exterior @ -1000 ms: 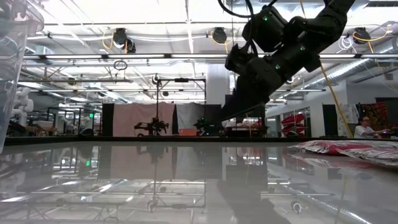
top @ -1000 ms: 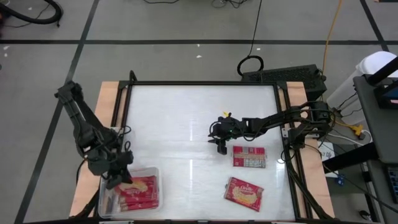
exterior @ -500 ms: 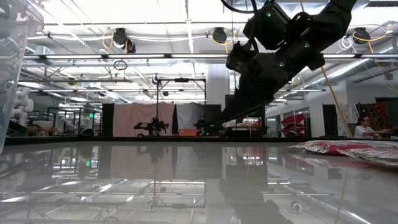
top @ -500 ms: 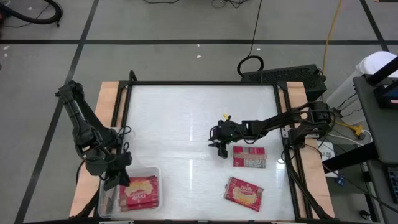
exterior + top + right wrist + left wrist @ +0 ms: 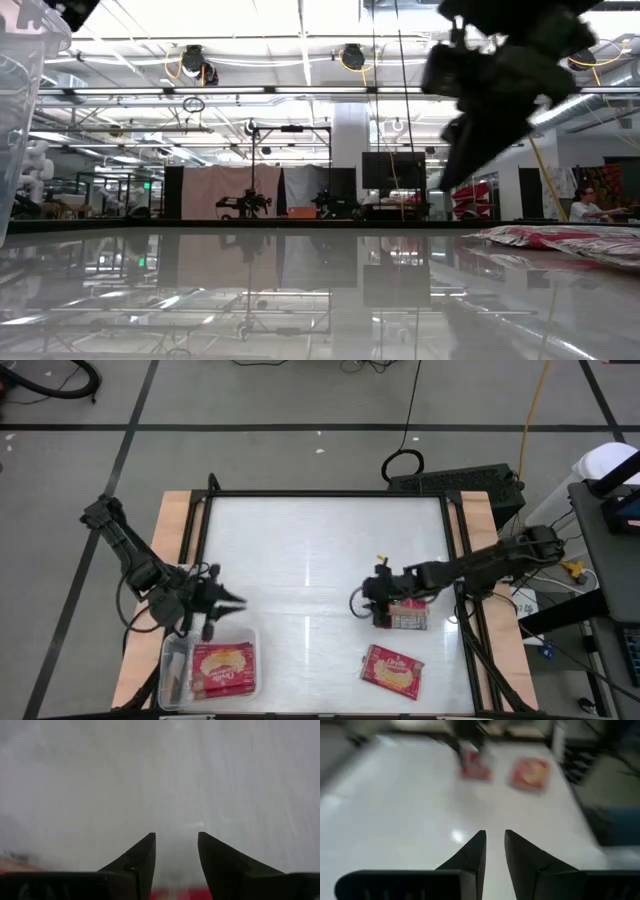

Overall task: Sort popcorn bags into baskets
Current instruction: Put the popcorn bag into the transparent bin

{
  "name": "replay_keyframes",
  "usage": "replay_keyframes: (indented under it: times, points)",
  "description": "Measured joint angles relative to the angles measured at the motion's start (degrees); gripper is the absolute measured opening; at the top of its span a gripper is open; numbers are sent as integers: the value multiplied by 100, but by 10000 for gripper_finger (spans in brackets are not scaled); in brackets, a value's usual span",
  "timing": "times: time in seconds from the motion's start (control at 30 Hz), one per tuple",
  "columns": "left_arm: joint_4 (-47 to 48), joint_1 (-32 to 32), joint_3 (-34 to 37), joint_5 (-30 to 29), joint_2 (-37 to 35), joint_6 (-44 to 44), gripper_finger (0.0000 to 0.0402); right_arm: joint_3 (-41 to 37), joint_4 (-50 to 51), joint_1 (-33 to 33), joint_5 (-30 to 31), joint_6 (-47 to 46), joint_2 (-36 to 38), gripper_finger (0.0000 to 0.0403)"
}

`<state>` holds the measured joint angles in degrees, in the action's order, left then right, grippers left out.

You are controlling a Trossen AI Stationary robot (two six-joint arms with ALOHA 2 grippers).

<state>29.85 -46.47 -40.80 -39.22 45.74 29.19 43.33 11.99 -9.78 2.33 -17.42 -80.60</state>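
The left pincer point(image 5: 222, 600) has lifted away from the basket point(image 5: 172, 660), nearly clenched and empty; popcorn bags point(image 5: 224, 666) lie inside. The right pincer point(image 5: 366, 606), half released, hovers over the left edge of a bag point(image 5: 408, 617). Another bag point(image 5: 392, 670) waits nearer.

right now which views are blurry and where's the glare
Left wrist view: motion-blurred, the two popcorn bags on the table smeared. Right wrist view: hazy, the table a grey wash. Low view: the right arm is smeared, and ceiling lights mirror off the tabletop. High view: sharp, with a pale glare streak mid-table.
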Motion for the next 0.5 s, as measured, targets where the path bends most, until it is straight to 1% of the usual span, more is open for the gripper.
replay_keyframes:
  times: [0.1,0.17,0.23,0.3,0.4,0.5]
  points:
    - [-507,310,0,-742,29,-571,72,0,679,-355,279,-454,196,157]
    - [-992,580,-2,-978,133,-1072,72,-1,999,-614,503,-699,310,170]
    - [-1364,844,-2,-987,313,-1569,72,0,1301,-899,740,-869,375,183]
    - [-1662,1105,-2,-967,539,-1879,72,-7,1551,-1182,821,-1065,413,193]
    - [-1870,1479,-2,-733,953,-2011,72,-17,1721,-1564,817,-1256,422,202]
    - [-2093,1806,-2,-322,1443,-2007,72,-212,1407,-1822,817,-1186,422,203]
